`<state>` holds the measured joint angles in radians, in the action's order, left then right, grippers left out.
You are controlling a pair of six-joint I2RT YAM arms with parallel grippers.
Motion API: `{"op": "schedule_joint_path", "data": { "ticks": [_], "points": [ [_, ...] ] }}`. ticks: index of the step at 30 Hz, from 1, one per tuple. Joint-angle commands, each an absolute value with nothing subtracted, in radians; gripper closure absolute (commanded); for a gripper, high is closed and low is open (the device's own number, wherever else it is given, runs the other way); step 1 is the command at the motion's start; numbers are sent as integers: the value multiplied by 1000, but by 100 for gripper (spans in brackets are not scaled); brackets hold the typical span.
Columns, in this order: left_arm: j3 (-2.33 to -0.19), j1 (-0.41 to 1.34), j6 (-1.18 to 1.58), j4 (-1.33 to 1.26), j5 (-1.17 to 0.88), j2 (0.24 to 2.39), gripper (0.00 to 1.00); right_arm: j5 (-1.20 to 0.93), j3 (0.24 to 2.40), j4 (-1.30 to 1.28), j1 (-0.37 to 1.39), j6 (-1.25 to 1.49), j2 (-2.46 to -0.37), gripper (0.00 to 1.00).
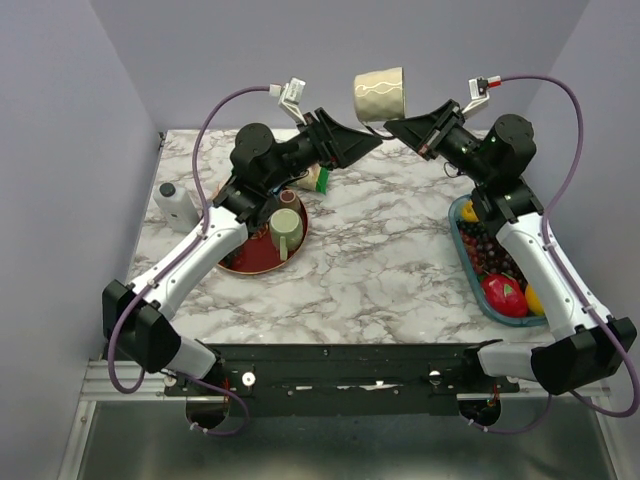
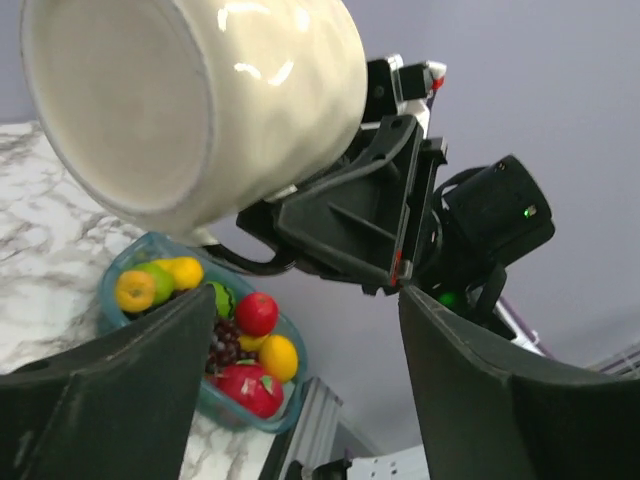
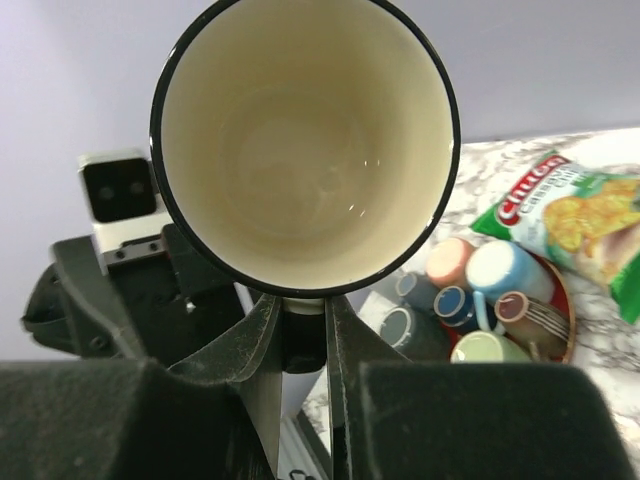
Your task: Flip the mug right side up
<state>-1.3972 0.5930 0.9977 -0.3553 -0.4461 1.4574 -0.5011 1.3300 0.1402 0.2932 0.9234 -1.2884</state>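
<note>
Cream glazed ceramic mug is aloft over the counter's far edge, tipped sideways. The right claw pinches what looks like its handle; the left claw is spread wide and empty, just short of the base. Judged rigid, weighty, glossy-slick and breakable, with a wavy wall, so handle or rim gives the surer hold.

Mid table open btwn 2 obstacles: red plate w/ cups left, fruit tray right.

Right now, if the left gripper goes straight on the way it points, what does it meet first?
Probably the right gripper, seen dead ahead between the fingers of the open left gripper; the mug it holds sits above that line. Depth is unclear.
</note>
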Motion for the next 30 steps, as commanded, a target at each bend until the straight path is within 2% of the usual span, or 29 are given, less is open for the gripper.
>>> {"op": "schedule_joint_path", "data": {
  "ticks": [1, 6, 10, 18, 24, 30],
  "points": [
    [-1365, 586, 878, -200, -413, 1404, 9, -387, 1407, 57, 295, 821, -1269, 99],
    [-1322, 571, 761, -52, -327, 1356, 1, -270, 1410, -58, 295, 648, -1269, 99],
    [-1315, 565, 661, 116, -236, 1318, 1, -119, 1410, -138, 295, 496, -1289, 99],
    [-1307, 560, 592, 251, -146, 1305, 1, 150, 1347, -166, 293, 281, -1365, 99],
    [-1285, 560, 568, 305, -98, 1307, 1, 258, 1255, -97, 295, 212, -1453, 99],
    [-1247, 560, 558, 333, -58, 1298, 1, 317, 1111, 117, 295, 132, -1517, 99]
  ]
}}
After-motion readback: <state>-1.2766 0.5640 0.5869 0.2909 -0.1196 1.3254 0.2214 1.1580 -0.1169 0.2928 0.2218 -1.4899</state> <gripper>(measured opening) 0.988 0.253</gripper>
